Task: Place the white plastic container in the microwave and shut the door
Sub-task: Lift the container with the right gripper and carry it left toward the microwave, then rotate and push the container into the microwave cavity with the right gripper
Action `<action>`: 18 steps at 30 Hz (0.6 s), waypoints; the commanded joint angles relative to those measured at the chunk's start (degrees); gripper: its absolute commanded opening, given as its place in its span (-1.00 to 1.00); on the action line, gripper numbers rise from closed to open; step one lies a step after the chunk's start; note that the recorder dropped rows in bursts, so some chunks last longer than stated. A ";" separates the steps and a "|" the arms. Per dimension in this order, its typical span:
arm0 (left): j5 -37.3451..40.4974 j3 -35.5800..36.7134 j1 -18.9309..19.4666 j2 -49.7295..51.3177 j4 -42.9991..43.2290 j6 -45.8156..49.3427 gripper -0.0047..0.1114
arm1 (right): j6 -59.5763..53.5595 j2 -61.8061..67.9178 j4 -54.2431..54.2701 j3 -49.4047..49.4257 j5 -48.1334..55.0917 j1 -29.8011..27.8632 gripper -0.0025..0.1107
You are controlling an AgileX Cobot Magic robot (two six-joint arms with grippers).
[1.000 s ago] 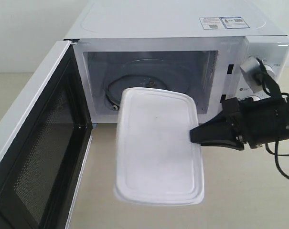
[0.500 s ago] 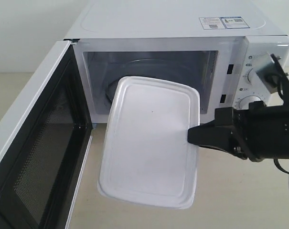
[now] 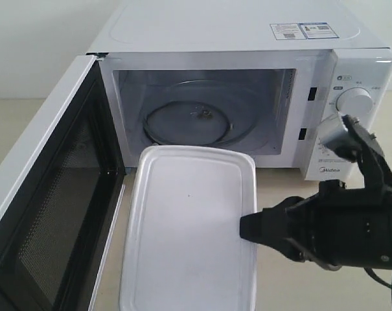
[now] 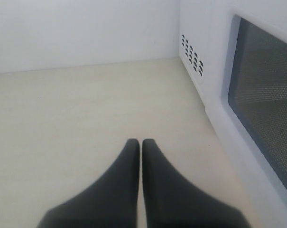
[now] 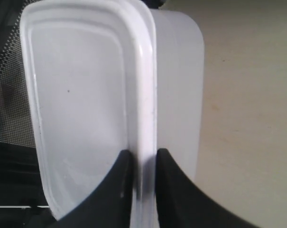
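The white plastic container (image 3: 189, 227) hangs lid-up in front of the microwave (image 3: 234, 32), outside its mouth. My right gripper (image 3: 249, 227) is shut on the rim of the container's right side. The right wrist view shows both fingers clamped over that rim (image 5: 143, 154), with the lid (image 5: 77, 104) to one side. The door (image 3: 59, 214) stands wide open on the left, mesh inner face showing. The glass turntable (image 3: 196, 123) is bare. My left gripper (image 4: 141, 142) is shut and empty, low over the table beside the door's outer window (image 4: 266, 109); the exterior view does not show it.
The upper dial (image 3: 354, 100) shows on the microwave's control panel, and my right arm (image 3: 351, 220) covers the panel's lower part. Vent holes (image 4: 191, 53) mark the microwave's side wall. Beige tabletop (image 4: 86, 109) stretches ahead of the left gripper.
The container, earlier with its far end at the cavity mouth, has come out and lower toward the front. The right arm moved down and forward with it, uncovering the upper dial.
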 commanded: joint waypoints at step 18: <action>-0.06 0.23 0.31 -0.21 -0.67 -0.49 -0.85 | 17.22 -0.68 0.88 -0.80 -26.56 14.84 -0.96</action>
